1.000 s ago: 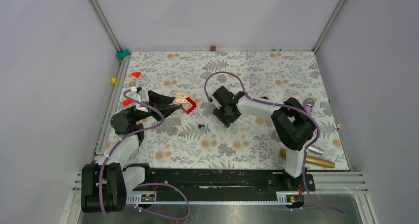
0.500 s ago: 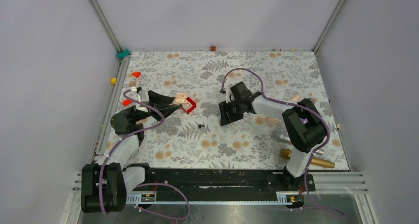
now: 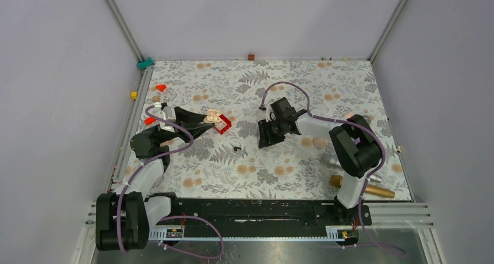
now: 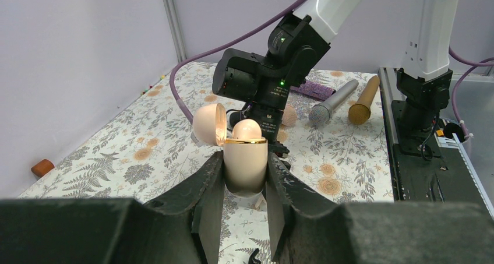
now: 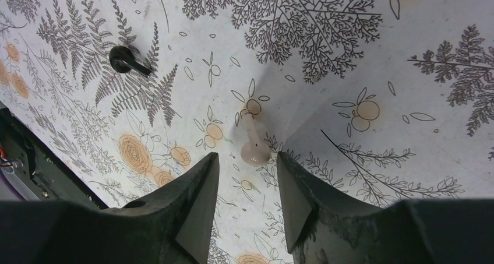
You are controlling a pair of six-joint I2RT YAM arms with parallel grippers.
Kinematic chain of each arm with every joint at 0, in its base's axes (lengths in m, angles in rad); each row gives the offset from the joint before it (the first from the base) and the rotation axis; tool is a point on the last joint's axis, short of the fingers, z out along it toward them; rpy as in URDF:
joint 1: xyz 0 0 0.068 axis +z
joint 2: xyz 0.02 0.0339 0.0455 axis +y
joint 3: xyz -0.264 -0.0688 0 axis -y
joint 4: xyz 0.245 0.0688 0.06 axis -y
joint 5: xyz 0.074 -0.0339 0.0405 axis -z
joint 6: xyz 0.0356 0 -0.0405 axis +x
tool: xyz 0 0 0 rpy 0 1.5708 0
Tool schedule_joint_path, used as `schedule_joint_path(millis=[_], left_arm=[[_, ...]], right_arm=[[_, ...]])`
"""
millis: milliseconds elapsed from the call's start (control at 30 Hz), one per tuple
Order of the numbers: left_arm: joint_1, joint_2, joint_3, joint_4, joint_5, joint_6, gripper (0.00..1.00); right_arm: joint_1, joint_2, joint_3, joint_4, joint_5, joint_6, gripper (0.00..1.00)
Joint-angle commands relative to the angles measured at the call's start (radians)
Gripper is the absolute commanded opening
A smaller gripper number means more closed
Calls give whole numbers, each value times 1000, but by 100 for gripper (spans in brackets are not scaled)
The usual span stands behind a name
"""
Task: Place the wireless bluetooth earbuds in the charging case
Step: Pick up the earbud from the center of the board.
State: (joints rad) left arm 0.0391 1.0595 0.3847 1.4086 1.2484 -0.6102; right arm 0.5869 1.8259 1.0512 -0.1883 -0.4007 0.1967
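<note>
Since a second ago the right arm's wrist has swung to the right and its elbow has shifted right; the left arm has stayed put.

Nearest, a gold microphone point(image 3: 373, 190) lies at the table's point(image 3: 192, 182) near right, its middle hidden behind the right arm. The black earbud point(image 5: 125, 60) lies alone mid-table, and the left wrist view cuts it off at the bottom edge.

The right claw point(image 5: 247, 159) points down with its fingers apart on either side of the pale earbud point(image 5: 254, 147), which lies on the table and looks untouched. From above, that earbud is hidden under the claw.

Farther left, the left claw point(image 4: 244, 157) is clamped on the charging case point(image 4: 244, 171), a peach egg with its lid point(image 4: 208, 124) open. Its base shows between the fingers. Whether the rounded peach shape inside is an earbud cannot be told.
</note>
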Motion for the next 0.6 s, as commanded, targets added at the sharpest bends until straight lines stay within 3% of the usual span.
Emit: schedule_joint_path(millis=[0,567], left_arm=[[7,-7,11,53,-8,16,0],[7,-12,11,52,-8,16,0]], right_arm=[[9,24,2,3,66,4,49],[83,56,32,-55,218,-49,45]])
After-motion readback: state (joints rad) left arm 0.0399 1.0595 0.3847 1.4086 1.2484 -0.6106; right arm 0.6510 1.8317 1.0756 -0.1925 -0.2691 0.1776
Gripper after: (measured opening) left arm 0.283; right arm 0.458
